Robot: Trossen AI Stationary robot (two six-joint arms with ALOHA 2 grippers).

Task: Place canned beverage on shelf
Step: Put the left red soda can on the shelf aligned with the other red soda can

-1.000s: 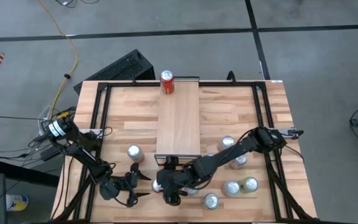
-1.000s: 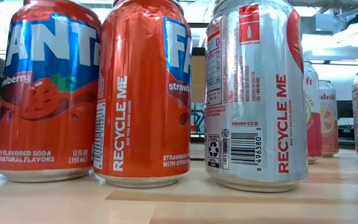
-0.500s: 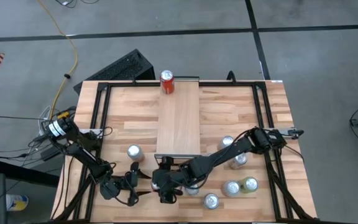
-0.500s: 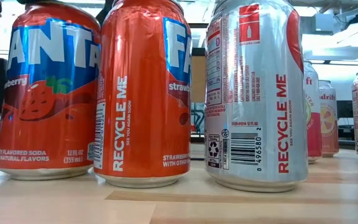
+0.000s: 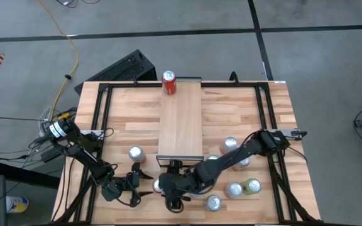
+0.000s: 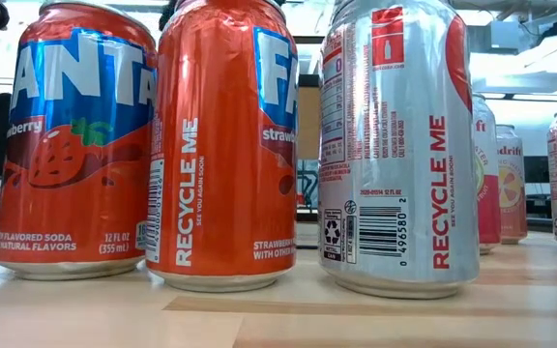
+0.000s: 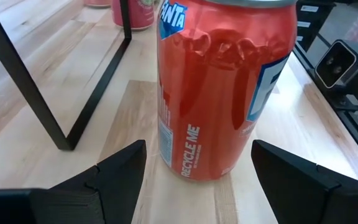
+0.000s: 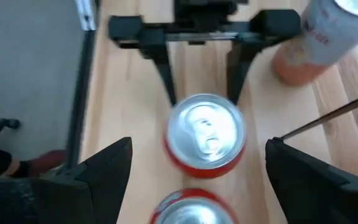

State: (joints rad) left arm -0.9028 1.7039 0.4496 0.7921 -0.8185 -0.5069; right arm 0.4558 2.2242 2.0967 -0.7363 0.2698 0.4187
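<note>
The shelf (image 5: 181, 119) runs down the table's middle, and a red can (image 5: 169, 83) stands on its far end. Near the front edge a red Fanta can (image 7: 222, 87) stands upright on the table. My left gripper (image 5: 144, 182) lies low and open, its fingertips on either side of the can's near side (image 7: 197, 168). Whether they touch it I cannot tell. My right gripper (image 8: 197, 177) hovers open above this can's silver top (image 8: 205, 134), slanting down. A second red can (image 8: 194, 208) stands right beside the first.
Several more cans (image 5: 230, 144) stand at the front right (image 5: 234, 188) (image 5: 213, 202) and beside the shelf. A silver-topped can (image 5: 135, 152) stands left of the shelf's near end. The shelf's black leg frame (image 7: 55, 106) is close to my left gripper. A silver can (image 6: 399, 145) stands by the red ones.
My right gripper has risen a little above the red cans, staying open. The red can at the left of the low view has shifted slightly and stands upright as before.
</note>
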